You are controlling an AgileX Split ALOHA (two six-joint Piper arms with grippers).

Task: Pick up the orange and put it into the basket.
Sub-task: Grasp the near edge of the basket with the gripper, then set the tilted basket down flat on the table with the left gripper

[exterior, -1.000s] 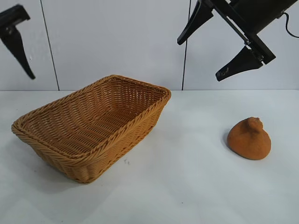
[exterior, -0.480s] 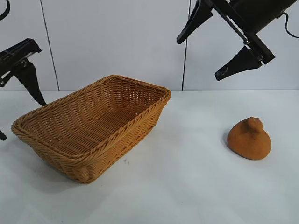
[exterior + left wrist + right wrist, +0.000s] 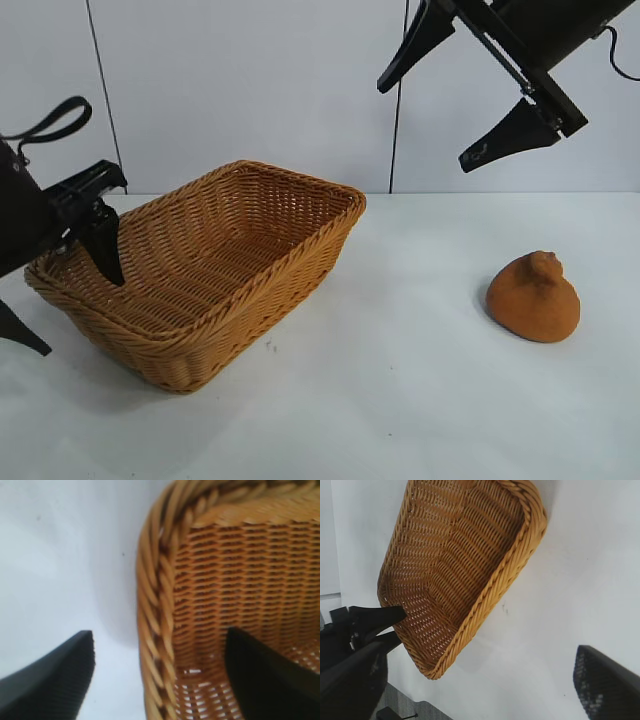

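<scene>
Your white table [image 3: 420, 400] is the biggest thing here, and the big woven basket [image 3: 215, 265] sits on its left half, with nothing inside it. Your left gripper [image 3: 62, 300] is down low at the basket's left end, spread wide open, with one finger [image 3: 105, 250] inside the basket and the other finger [image 3: 22, 335] outside on the table side. Only the left wrist view lets you see this up close: the thick braided rim [image 3: 155, 615] runs right between the two black fingers, and neither finger touches it. Your right gripper [image 3: 462, 95] hangs high above the right side of the table, tilted, and its fingers are spread wide with nothing held. The right wrist view looks down on the whole basket from far up and even shows your left gripper at the basket's end, but it does not show the orange at all. You see the orange [image 3: 534, 297] only in the outside view. It sits on the table well to the right of the basket, below your right gripper, with its little knob pointing up, and nothing touches it.
</scene>
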